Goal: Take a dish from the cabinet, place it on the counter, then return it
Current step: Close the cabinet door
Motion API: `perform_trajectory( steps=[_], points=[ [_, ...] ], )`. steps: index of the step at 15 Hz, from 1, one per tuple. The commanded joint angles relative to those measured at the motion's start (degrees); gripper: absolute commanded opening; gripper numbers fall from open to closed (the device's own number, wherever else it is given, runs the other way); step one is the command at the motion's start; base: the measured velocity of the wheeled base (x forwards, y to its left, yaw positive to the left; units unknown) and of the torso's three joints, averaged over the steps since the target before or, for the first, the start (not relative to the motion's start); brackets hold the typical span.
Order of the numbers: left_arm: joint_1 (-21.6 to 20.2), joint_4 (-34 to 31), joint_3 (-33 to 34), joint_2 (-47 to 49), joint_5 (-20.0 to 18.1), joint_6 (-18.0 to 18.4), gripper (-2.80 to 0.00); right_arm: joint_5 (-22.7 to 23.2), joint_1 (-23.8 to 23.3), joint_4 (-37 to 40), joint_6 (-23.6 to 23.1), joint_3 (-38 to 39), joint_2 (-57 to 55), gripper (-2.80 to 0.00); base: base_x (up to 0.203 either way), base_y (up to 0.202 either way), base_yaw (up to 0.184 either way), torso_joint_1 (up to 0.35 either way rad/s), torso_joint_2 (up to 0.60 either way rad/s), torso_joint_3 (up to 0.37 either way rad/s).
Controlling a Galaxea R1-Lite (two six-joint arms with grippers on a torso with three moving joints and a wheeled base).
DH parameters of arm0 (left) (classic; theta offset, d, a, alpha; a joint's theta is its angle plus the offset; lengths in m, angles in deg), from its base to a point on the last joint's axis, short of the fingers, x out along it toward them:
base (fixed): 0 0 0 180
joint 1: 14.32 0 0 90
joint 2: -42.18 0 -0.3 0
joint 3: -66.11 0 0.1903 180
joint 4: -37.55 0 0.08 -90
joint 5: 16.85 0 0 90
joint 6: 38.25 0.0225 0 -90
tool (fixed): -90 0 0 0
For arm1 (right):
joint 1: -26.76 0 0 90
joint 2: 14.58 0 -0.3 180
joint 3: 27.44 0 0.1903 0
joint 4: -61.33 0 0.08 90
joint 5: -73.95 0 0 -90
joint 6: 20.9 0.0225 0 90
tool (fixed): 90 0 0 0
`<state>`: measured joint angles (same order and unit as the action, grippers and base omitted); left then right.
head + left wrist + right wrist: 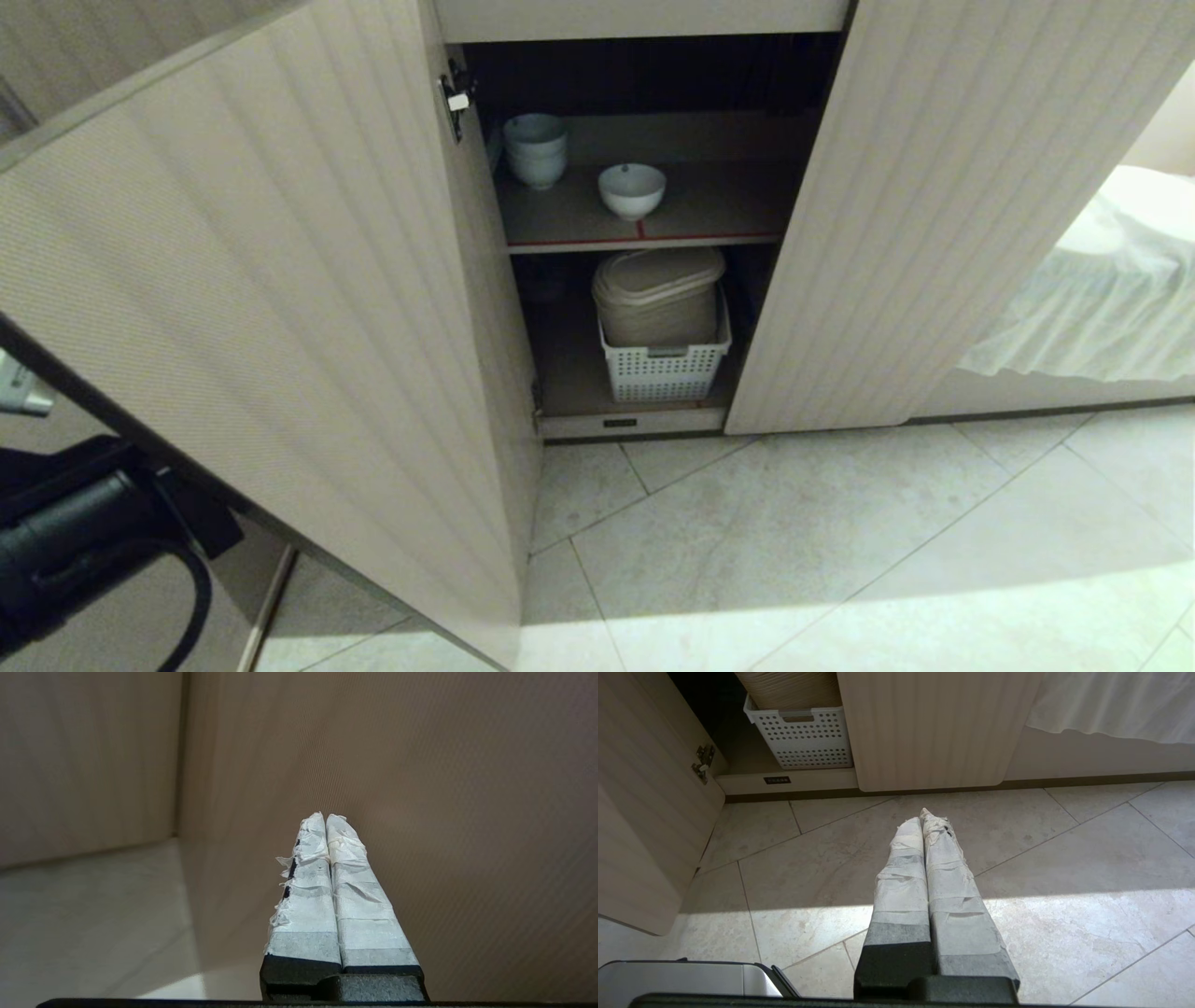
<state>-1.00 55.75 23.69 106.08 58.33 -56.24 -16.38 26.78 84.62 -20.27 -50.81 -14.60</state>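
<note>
Looking into the open cabinet (280,280), we see the dish (632,189) upright on the upper red-edged shelf (709,219), right of a stack of greyish bowls (535,149) and apart from them. Below sits a white slotted basket (665,369) holding a beige lidded bin (660,294). Our left claw (325,817), fingers pressed together and empty, hangs behind the near left door. Our right claw (923,814), fingers together as well, points at the tiled floor (1041,858) near the cabinet's base.
</note>
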Motion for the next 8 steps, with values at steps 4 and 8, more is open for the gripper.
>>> perform_trajectory(
  steps=[4,8],
  points=[
    [12.77,1.04,-5.52,7.57,8.89,-4.46,-2.8,-0.01,-0.02,-0.01,-0.01,0.0,0.02,-2.8,0.0,0.0,0.0,0.0,0.0,0.0],
    [14.28,2.76,-8.2,12.05,9.71,-4.78,-2.8,-0.01,-0.02,-0.01,-0.01,0.0,0.02,-2.8,0.0,0.0,0.0,0.0,0.0,0.0]
  ],
)
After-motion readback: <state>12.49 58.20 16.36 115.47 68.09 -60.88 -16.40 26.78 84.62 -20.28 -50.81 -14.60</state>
